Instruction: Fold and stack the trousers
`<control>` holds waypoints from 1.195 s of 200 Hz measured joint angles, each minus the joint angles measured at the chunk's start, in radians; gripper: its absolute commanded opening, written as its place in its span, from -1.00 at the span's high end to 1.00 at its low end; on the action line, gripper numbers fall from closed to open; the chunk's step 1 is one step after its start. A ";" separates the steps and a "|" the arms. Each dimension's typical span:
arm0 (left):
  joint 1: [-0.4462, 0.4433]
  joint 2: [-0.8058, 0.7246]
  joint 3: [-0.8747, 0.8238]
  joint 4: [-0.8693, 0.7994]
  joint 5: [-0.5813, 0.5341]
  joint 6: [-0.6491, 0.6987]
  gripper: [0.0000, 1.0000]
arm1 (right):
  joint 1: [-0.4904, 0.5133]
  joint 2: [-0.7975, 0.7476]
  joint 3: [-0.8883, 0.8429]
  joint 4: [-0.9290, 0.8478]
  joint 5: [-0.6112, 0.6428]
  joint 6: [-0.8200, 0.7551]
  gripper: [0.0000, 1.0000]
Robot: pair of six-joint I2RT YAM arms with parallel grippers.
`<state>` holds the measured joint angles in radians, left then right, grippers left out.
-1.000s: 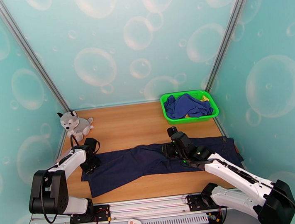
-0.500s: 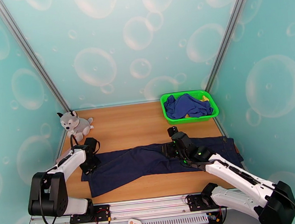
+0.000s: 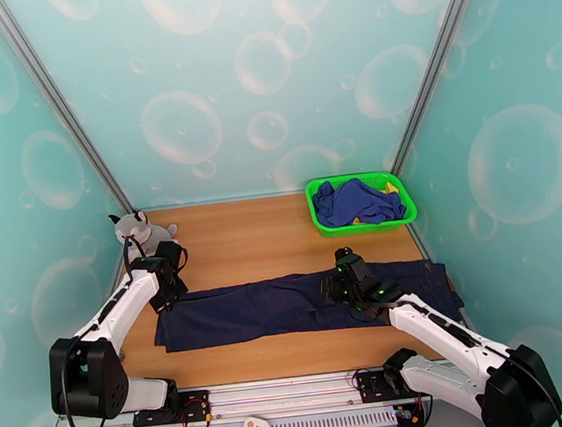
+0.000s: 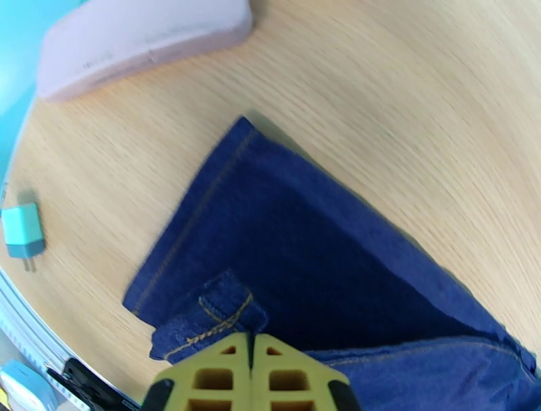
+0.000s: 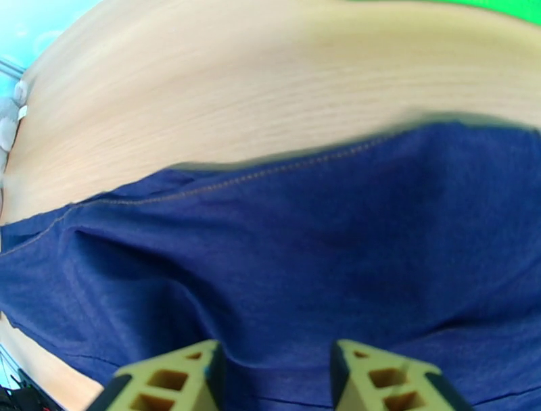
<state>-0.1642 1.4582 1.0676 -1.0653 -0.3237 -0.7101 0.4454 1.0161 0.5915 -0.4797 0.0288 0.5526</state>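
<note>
Trousers (image 3: 290, 305) lie stretched flat just nearer the arms than the green basket (image 3: 362, 228); left gripper (image 4: 251, 336), well left of the basket, is clamped on a leg hem, likely to line up the legs; right gripper (image 5: 276, 361), jaws apart, sits near the basket over mid-cloth, probably steadying it.

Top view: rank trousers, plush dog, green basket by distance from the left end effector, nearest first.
From the left end effector:
1. trousers, hem at its fingertips.
2. plush dog, just behind, far left.
3. green basket, far right corner.
</note>
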 measured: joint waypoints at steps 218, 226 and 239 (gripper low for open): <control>0.009 0.124 0.007 0.296 -0.245 0.072 -0.07 | -0.219 -0.040 -0.111 0.031 -0.058 0.129 -0.17; 0.009 0.079 -0.013 0.317 -0.245 0.081 -0.20 | -0.272 -0.060 -0.137 0.031 -0.077 0.140 -0.23; 0.008 0.003 -0.041 0.339 -0.229 0.085 -0.30 | -0.372 -0.102 -0.175 0.030 -0.115 0.151 -0.29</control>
<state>-0.1558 1.4612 1.0264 -0.7265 -0.5526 -0.6254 0.0738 0.9142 0.4160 -0.4500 -0.0860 0.7036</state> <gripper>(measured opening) 0.614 0.621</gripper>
